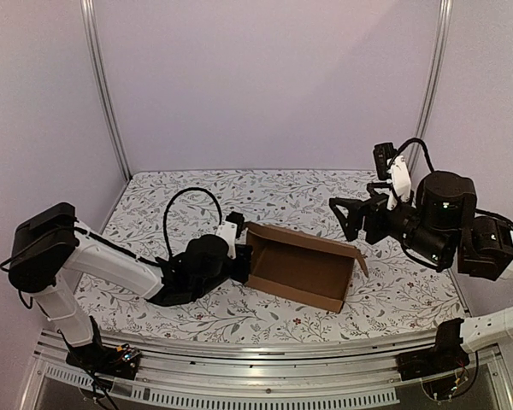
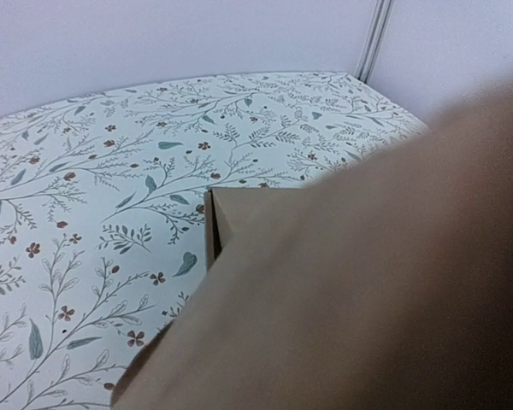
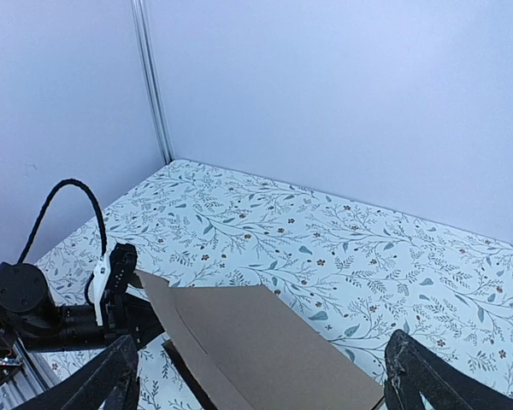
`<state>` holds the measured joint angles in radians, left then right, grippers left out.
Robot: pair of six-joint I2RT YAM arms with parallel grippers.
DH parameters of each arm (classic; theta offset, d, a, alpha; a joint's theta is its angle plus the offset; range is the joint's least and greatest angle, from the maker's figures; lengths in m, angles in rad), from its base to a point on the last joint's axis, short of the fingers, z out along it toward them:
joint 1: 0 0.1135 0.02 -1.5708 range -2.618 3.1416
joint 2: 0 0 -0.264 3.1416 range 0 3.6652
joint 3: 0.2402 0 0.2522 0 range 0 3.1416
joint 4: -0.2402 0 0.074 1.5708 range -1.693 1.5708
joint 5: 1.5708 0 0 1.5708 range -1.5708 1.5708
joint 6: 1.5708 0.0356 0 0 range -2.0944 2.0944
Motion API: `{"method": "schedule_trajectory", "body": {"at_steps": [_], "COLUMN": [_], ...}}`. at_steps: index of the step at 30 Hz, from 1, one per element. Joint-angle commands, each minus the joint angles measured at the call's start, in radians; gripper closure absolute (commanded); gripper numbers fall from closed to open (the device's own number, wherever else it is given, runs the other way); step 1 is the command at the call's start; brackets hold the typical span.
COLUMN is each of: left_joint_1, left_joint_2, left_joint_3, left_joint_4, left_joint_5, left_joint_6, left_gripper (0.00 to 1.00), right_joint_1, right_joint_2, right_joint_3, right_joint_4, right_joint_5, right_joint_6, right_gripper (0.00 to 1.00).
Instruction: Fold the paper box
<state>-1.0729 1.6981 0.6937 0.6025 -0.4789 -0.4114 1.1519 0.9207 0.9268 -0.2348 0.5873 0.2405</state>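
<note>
Touching the paper box [image 1: 299,269] on lilac-walled floral tabletop [image 1: 282,192], left claw [image 1: 243,259] is clenched; right claw [image 1: 350,219] gapes.

The paper box [image 1: 295,266] (plain brown cardboard) sits partly folded, open-topped.

The paper box [image 1: 295,266] is matt brown cardboard, and the table [image 1: 325,192] has a smooth, matt floral-printed covering.

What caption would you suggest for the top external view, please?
Left fingers clamp the half-formed paper box by its left wall; right fingers hover open near its right end.
</note>
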Motion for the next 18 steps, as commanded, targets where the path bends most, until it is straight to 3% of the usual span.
{"method": "schedule_trajectory", "body": {"at_steps": [1, 6, 14, 18], "left_joint_1": [-0.029, -0.048, -0.082, -0.094], "left_joint_2": [0.036, 0.042, 0.047, 0.042], "left_joint_3": [0.014, 0.02, 0.014, 0.008], "left_joint_4": [-0.133, -0.151, -0.167, -0.167], "left_joint_5": [0.027, 0.009, -0.004, -0.009], "left_joint_6": [-0.005, -0.026, -0.058, -0.071], "left_gripper": [1.0, 1.0, 1.0, 0.9], "right_joint_1": [0.002, -0.002, -0.061, -0.08], "right_joint_2": [0.069, 0.2, 0.353, 0.397], "right_joint_3": [0.092, 0.158, 0.178, 0.161], "right_joint_4": [-0.075, -0.087, -0.052, -0.024], "right_joint_5": [-0.01, 0.039, 0.043, 0.04], "right_joint_6": [-0.041, -0.028, 0.042, 0.07], "right_gripper": [0.03, 0.14, 0.42, 0.51]}}
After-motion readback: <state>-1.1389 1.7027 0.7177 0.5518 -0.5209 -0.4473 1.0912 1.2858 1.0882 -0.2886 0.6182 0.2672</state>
